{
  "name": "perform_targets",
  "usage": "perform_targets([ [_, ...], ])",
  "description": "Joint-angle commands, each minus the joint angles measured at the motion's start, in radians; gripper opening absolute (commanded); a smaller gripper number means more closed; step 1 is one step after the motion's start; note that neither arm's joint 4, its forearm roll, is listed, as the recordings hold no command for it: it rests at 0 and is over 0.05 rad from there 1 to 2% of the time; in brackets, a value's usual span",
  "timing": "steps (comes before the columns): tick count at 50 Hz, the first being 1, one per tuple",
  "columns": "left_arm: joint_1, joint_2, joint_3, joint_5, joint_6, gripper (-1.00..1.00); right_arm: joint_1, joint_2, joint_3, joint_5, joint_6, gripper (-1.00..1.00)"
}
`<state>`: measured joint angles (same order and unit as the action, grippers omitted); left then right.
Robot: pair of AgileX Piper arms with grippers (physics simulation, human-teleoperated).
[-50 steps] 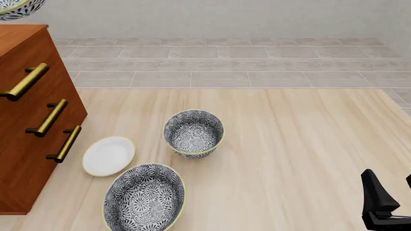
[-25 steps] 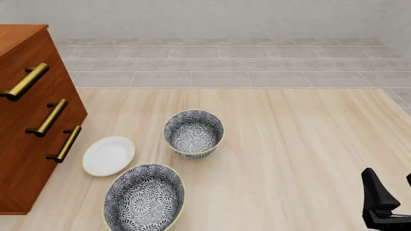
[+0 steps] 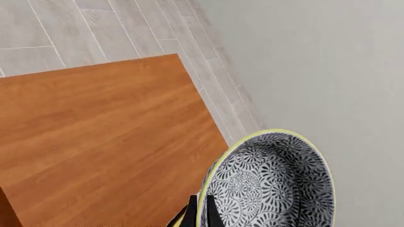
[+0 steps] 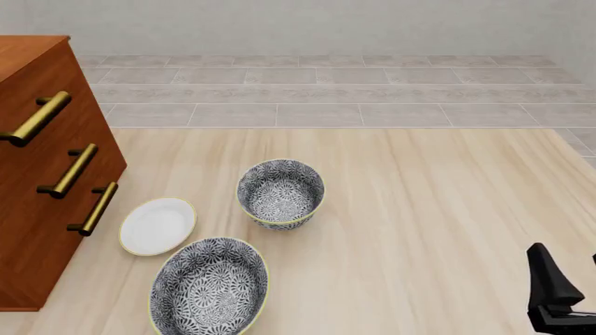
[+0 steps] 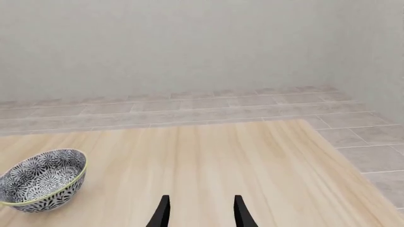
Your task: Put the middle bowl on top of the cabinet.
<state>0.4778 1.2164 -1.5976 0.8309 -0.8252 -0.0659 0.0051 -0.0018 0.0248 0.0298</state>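
The cabinet (image 3: pixel 101 142) presents its flat wooden top directly beneath the left gripper (image 3: pixel 197 215); in the front view its drawer face and part of its top show at the left edge of the counter (image 4: pixel 419 209). The middle bowl (image 3: pixel 271 184) hangs tilted over the far edge of that top, its rim clamped between the left fingers (image 3: pixel 189 217). Judgement: shift the bowl inward over the wood, level it, lower until seated, then release. The right gripper (image 5: pixel 199 213) idles, fingers apart
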Motion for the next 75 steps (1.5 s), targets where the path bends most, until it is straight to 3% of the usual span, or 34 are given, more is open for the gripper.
perform_targets([
  [1,0.046,0.02,-0.052,0.065,-0.018,-1.0,0.001,-0.004,-0.002,0.0,-0.001,1.0],
  [21,0.116,0.058,-0.087,0.123,0.009,-1.0,-0.009,-0.004,-0.024,0.004,-0.001,1.0],
  [27,0.095,0.062,-0.094,0.134,0.011,-1.0,-0.007,-0.004,-0.03,0.007,-0.002,1.0],
  [29,0.128,0.067,-0.112,0.147,0.034,-1.0,-0.007,-0.004,-0.032,0.006,-0.006,1.0],
  [42,0.129,0.064,-0.042,0.146,0.026,-1.0,-0.002,-0.005,-0.05,0.018,-0.005,1.0],
  [43,0.099,0.058,-0.019,0.137,0.008,-1.0,-0.002,-0.005,-0.05,0.018,-0.005,1.0],
  [45,0.134,0.061,-0.012,0.135,0.027,-1.0,-0.002,-0.005,-0.051,0.019,-0.005,1.0],
  [62,0.143,0.051,0.117,0.085,0.003,-1.0,-0.018,-0.005,-0.057,0.02,-0.003,1.0],
  [75,0.168,0.061,0.147,0.064,0.003,-1.0,-0.011,-0.005,-0.061,0.025,-0.002,1.0],
])
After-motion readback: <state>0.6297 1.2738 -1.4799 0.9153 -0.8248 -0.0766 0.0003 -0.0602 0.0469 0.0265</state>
